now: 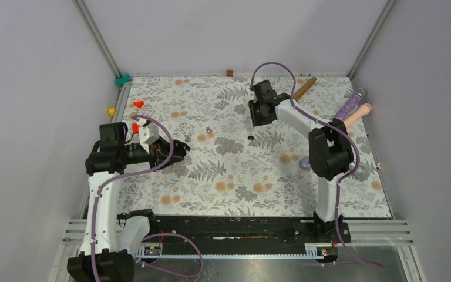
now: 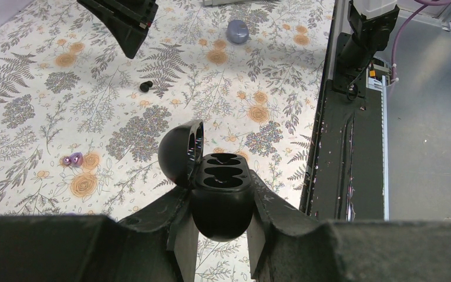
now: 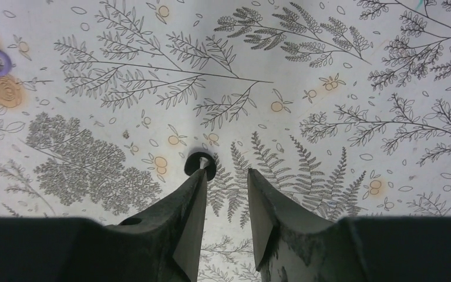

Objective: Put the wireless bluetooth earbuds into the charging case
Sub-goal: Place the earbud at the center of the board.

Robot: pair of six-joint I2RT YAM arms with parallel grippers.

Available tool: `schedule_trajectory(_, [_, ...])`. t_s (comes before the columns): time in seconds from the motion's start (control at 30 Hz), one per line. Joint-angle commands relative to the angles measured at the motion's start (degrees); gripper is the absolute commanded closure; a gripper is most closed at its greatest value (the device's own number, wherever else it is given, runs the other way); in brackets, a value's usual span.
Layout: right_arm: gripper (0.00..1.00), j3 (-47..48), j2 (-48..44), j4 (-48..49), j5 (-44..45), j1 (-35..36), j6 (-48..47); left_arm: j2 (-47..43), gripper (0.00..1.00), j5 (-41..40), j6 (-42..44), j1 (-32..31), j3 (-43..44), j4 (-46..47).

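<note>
Case (image 2: 222,214): black, lid swung open, held over the left side of the table.
Left gripper (image 2: 218,191): jaws clamped on the case body.
Wells: look empty; no bud seated.
Black bud (image 3: 199,163): one, lying on the cloth mid-table at the tip of one right finger (image 3: 195,188), outside the gap.
Second black bud: not found in any view.
Purple buds (image 2: 72,158): a pair, lying close together on the cloth between the two grippers, apart from both.
Right gripper (image 3: 226,170): jaws parted, nothing between them, low over the cloth.
Progress: judged near the start; case opened and presented, nothing inserted.
Remaining: the black bud has to be picked up and put in the case; the other buds are untouched.
Purple lump (image 2: 236,30): rounded, on the cloth near the right arm; cannot tell what it is.
Surface: cloth (image 1: 235,182), pale, printed with grey ferns and orange flowers, lying flat.
Room: plain pale walls (image 1: 229,35), metal posts (image 1: 97,38) at the far corners, black rail (image 1: 229,229) along the near edge.
Strays: wooden handle (image 1: 305,88) at the far edge.
</note>
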Motion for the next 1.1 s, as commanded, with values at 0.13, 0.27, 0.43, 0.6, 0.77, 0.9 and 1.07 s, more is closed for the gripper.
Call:
schedule_trajectory(0.13, [0.67, 5.7, 7.4, -6.6, 2.6, -0.2, -4.2, -0.1, 1.00, 3.1, 1.4, 0.4, -0.1, 1.3])
schedule_trajectory(0.27, [0.68, 6.5, 8.8, -7.6, 1.9, -0.2, -4.0, 0.0, 1.00, 3.1, 1.5, 0.5, -0.1, 1.3])
schedule_trajectory(0.43, [0.69, 6.3, 9.7, -7.7, -0.1, -0.2, -3.3, 0.1, 1.00, 3.1, 1.6, 0.4, -0.1, 1.3])
schedule_trajectory(0.6, [0.70, 6.0, 10.4, -7.8, -2.6, -0.1, -2.0, 0.1, 1.00, 3.1, 1.8, 0.5, -0.3, 1.3])
schedule_trajectory(0.77, [0.70, 5.7, 10.0, -7.7, -4.3, 0.5, -1.5, 0.0, 1.00, 3.0, 1.8, 0.4, -0.2, 1.3])
schedule_trajectory(0.9, [0.71, 5.4, 9.7, -7.5, -5.1, 1.0, -1.3, 0.0, 1.00, 3.0, 1.8, 0.4, -0.3, 1.3])
schedule_trajectory(1.07, [0.71, 4.8, 9.5, -7.6, -5.5, 1.6, -1.2, -0.1, 1.00, 2.9, 1.8, 0.5, -0.2, 1.2])
